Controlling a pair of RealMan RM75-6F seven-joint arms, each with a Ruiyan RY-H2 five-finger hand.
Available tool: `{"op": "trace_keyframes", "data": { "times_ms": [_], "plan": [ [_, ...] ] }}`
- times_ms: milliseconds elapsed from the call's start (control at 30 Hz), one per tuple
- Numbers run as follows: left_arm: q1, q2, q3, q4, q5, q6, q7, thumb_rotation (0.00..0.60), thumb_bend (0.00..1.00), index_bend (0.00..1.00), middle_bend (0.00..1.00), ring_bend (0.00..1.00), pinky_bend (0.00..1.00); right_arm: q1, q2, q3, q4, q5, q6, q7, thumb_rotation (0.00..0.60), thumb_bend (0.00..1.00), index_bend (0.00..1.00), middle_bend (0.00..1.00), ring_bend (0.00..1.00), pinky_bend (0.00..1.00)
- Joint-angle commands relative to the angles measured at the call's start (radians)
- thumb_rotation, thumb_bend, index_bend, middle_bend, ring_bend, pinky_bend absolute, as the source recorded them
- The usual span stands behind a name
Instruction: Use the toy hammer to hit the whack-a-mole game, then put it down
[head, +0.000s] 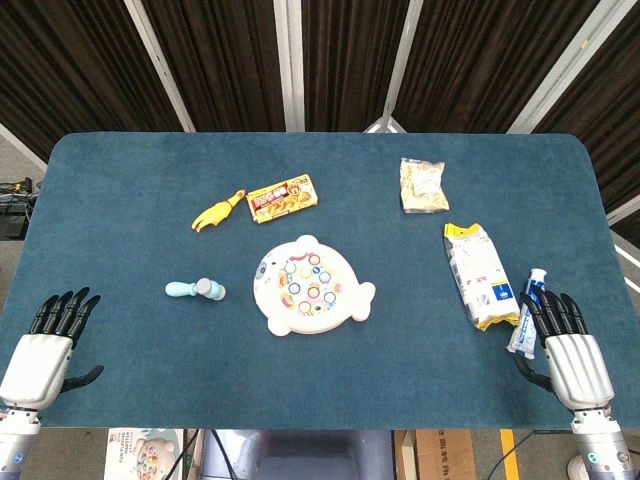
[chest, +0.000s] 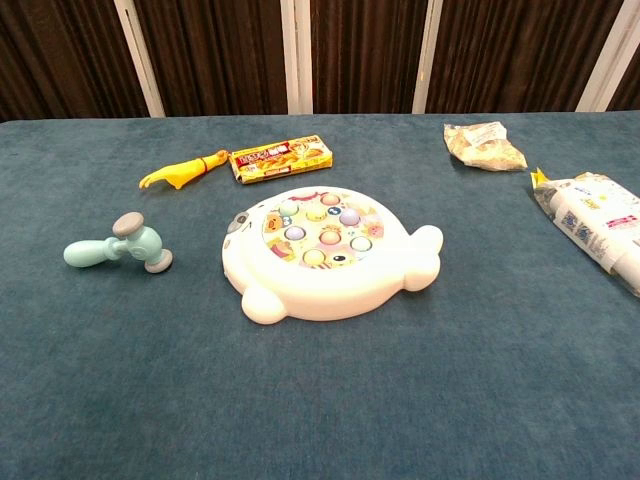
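Hammer (head: 195, 290) lying left of game (head: 311, 285) | left hand (head: 48, 345), right hand (head: 570, 350) empty, fingers apart | labels unreadable

Table (chest: 150, 400) covering: matt blue cloth, short-napped. Whack-a-mole game (chest: 330, 290): smooth glossy white plastic. Toy hammer (chest: 120, 250): smooth pale plastic. Snack bags (head: 478, 275): shiny crinkled film. Hands' (head: 578, 365) shells: smooth white plastic.

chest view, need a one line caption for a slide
Toy hammer lying untouched left of the whale-shaped whack-a-mole game on the blue table, snack packets behind; no hand in frame.
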Motion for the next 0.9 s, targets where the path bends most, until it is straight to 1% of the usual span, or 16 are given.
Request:
{"op": "trace_keyframes", "data": {
  "times_ms": [33, 600, 900],
  "plan": [
    [0.0, 0.0, 0.0, -0.001, -0.001, -0.001, 0.0, 0.6, 0.0, 0.0, 0.0, 0.0, 0.0, -0.001, -0.003, 0.001, 0.001, -0.008, 0.007, 0.004, 0.6, 0.29, 0.0, 0.0, 0.0, 0.0],
    [-0.006, 0.001, 0.002, -0.008, -0.011, -0.019, 0.013, 0.6, 0.0, 0.0, 0.0, 0.0, 0.0, -0.002, -0.003, -0.001, 0.005, -0.008, 0.006, 0.012, 0.6, 0.29, 0.0, 0.0, 0.0, 0.0],
    [-0.004, -0.001, 0.004, -0.01, -0.001, -0.011, 0.014, 0.6, 0.0, 0.0, 0.0, 0.0, 0.0, -0.002, 0.0, -0.003, 0.004, -0.014, 0.007, 0.021, 0.6, 0.29, 0.0, 0.0, 0.0, 0.0]
  ]
}}
